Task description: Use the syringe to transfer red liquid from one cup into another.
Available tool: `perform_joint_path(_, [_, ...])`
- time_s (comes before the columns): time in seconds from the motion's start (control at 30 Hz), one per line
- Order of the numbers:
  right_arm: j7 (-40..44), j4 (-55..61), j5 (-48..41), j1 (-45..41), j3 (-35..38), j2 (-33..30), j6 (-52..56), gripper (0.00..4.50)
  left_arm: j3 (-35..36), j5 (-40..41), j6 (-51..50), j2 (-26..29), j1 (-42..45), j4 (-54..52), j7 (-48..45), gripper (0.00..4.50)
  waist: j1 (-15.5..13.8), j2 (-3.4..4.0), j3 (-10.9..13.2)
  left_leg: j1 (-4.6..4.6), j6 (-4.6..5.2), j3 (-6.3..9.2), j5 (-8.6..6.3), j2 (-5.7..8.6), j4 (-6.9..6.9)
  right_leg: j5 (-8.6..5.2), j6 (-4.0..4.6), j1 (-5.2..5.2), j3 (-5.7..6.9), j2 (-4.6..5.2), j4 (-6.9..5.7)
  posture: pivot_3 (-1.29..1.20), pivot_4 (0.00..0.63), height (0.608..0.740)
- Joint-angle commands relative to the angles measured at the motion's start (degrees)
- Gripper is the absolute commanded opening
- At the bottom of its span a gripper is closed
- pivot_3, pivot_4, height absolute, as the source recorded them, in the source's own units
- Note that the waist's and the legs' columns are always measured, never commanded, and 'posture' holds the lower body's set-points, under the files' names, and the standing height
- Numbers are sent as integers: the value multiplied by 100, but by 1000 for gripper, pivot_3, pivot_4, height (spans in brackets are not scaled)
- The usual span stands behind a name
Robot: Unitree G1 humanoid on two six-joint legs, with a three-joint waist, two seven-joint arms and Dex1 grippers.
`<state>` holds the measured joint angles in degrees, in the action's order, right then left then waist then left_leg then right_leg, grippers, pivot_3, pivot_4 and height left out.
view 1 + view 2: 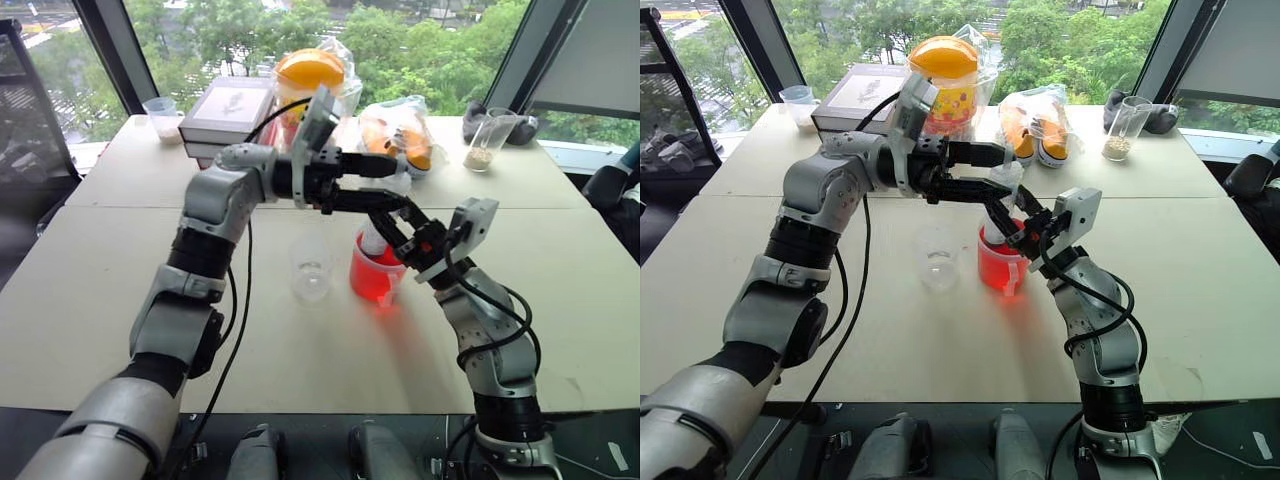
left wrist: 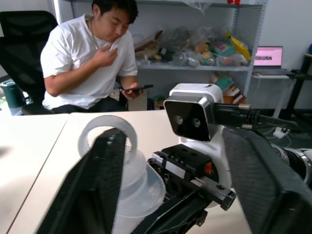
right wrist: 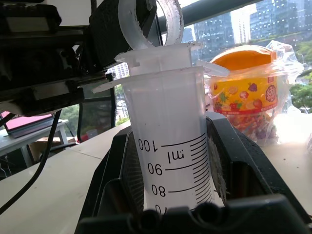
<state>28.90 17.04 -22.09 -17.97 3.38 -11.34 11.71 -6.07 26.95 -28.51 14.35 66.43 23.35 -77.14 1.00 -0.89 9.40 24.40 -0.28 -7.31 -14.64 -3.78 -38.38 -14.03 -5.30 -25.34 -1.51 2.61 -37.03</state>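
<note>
Red liquid [image 1: 372, 282] fills the lower part of the handled cup [image 1: 378, 270], which stands on the pale counter [image 1: 100, 300] just right of the frame's middle in the head views. The syringe [image 3: 170, 141] stands upright in that cup, its clear barrel rising out of the red; the black marks near the top of the barrel read plainly in the right wrist view. The right hand [image 1: 415, 240] is clamped shut on the syringe barrel, one black finger on either side of it, reaching in from the lower right of the frame. The left hand [image 1: 385, 182] comes in level from the left, above the cup, with its two black fingers [image 2: 97, 185] standing apart on either side of the white plunger ring [image 2: 108, 139] at the top of the syringe; whether they press on it I cannot tell. The small clear cup [image 1: 311, 268] stands empty just left of the handled cup, near it but apart.

At the far edge of the counter, toward the top of the frame, lie a stack of books [image 1: 228, 112], an orange-lidded tub in a plastic bag [image 1: 311, 75], a second bag of orange items [image 1: 398, 130], a tall glass with beige grains [image 1: 487, 140] at the upper right and a little cup with white grains [image 1: 162, 118] at the upper left. In the left wrist view a person in a white shirt [image 2: 87, 58] sits beyond the counter holding a phone.
</note>
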Motion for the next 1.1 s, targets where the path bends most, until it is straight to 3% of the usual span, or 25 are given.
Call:
perform_joint_path(0.03, [-41, 89, -15, -133, -14, -18, -123, 1427, -147, -45, 154, -169, 201, 43, -170, 1239, 2, 0, 0, 0, 0, 1, 0, 0, 0, 0, 0, 0, 0, 0, 0, 0, 150, 740])
perform_joint_path(0.1, [-49, 95, -14, -121, -26, -36, -107, 1427, -127, -79, 211, -212, 259, 134, -181, 256, -1, -1, 0, 0, 0, 1, 0, 0, 0, 0, 0, -1, 0, -1, 0, 0, 150, 740])
perform_joint_path(0.13, [-50, 104, -13, -107, -31, -46, -93, 1427, -109, -94, 241, -232, 293, 179, -180, 9, -3, -1, 0, 0, 0, 2, 0, 0, 0, 0, 0, 0, 0, -1, 0, 0, 150, 740])
perform_joint_path(1.1, [97, 211, -264, 278, -321, -419, 684, 1427, 704, -2, 858, -372, 1379, 1126, 184, 9, -4, -3, 2, 2, 1, 4, 0, 1, 1, -1, -1, -1, 0, -1, 2, 0, 150, 740])
